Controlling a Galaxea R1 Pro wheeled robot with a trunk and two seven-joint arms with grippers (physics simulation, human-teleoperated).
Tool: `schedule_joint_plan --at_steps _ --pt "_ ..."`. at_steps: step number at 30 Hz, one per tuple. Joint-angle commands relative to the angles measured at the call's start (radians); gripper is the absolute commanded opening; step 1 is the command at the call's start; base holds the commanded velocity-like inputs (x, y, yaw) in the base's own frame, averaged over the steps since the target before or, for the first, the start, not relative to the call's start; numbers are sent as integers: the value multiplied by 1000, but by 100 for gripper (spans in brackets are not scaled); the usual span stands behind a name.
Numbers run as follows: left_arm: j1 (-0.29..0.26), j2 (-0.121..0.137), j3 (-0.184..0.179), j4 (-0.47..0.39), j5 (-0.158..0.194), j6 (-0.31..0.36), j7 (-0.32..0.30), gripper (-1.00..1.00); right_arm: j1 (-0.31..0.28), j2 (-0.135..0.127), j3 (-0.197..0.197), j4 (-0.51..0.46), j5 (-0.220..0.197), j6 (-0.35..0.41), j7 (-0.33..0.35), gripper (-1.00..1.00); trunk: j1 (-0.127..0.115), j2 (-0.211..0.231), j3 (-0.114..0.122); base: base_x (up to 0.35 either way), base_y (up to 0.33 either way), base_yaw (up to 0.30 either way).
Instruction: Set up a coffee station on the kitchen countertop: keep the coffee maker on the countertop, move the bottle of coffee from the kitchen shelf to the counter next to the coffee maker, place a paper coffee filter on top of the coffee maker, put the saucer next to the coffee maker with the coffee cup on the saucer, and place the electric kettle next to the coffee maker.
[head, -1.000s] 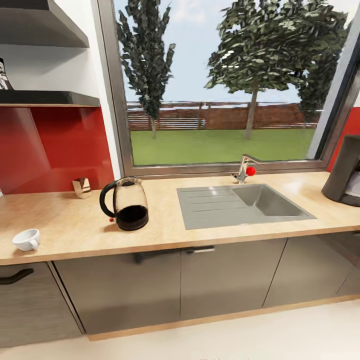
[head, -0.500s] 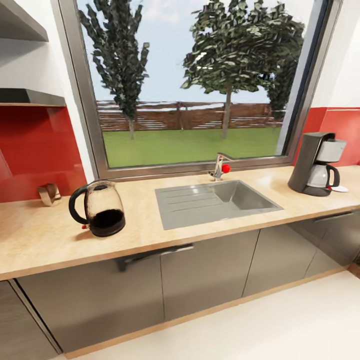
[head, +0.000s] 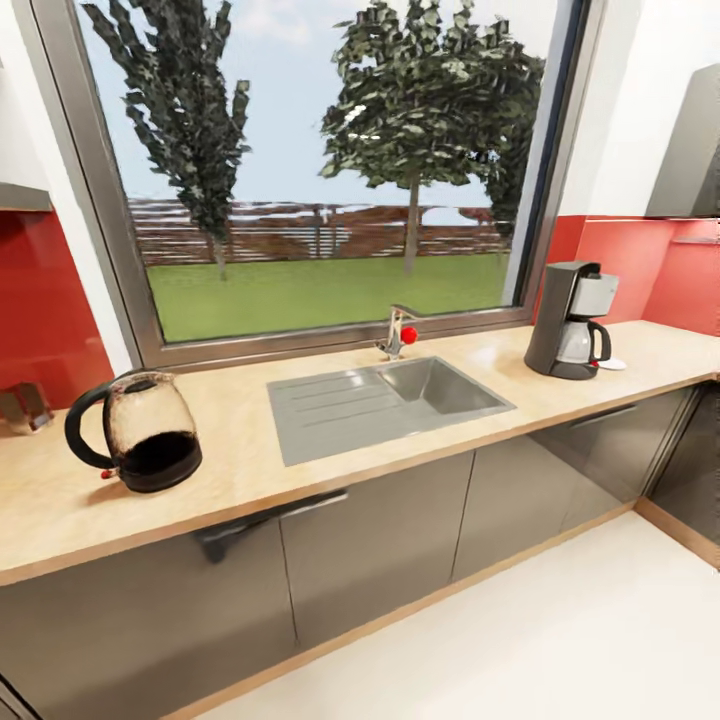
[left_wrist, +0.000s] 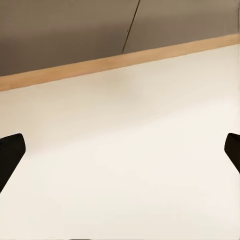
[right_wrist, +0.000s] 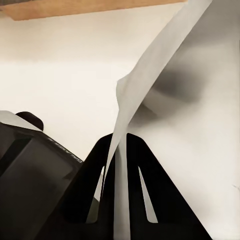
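Observation:
The coffee maker (head: 572, 322) stands on the kitchen countertop (head: 250, 480) at the right, with the saucer (head: 610, 364) flat beside its base. Far to the left on the same worktop sits the electric kettle (head: 140, 440), dark liquid in its lower half. In the right wrist view my right gripper (right_wrist: 120, 185) is shut on the paper coffee filter (right_wrist: 150, 65), a thin white sheet that rises from between the black fingers (right_wrist: 145, 195) over pale floor. My left gripper (left_wrist: 120, 155) is open, its fingertips (left_wrist: 10, 155) far apart above the floor.
A steel sink (head: 385, 400) with a red-knobbed faucet (head: 398, 332) lies between kettle and coffee maker, below a big window. Dark grey cabinets (head: 370, 550) run under the worktop. A small object (head: 25, 405) stands by the red backsplash at far left. Pale floor spreads in front.
The head view has swung to the right: the kettle and sink slid left in the picture, the coffee cup passed out at the left, and the coffee maker came fully into view.

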Motion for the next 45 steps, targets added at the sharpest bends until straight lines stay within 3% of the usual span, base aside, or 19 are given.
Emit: schedule_joint_plan --at_steps 1,17,30,45 --pt "0 0 3 -1 0 -1 -6 100 -1 -1 7 1 -7 -4 1 -100 0 -1 -1 183 -123 -74" --pt "0 -1 2 -1 0 -1 -6 100 -1 -1 7 2 -7 -4 1 -100 0 -1 -1 245 -172 -200" --pt "0 -1 2 -1 0 -1 -6 100 -1 -1 7 8 -7 -4 1 -100 0 -1 -1 257 -192 -40" --pt "0 -1 2 -1 0 -1 -6 100 -1 -1 7 8 -7 -4 1 -100 0 -1 3 222 -218 -255"
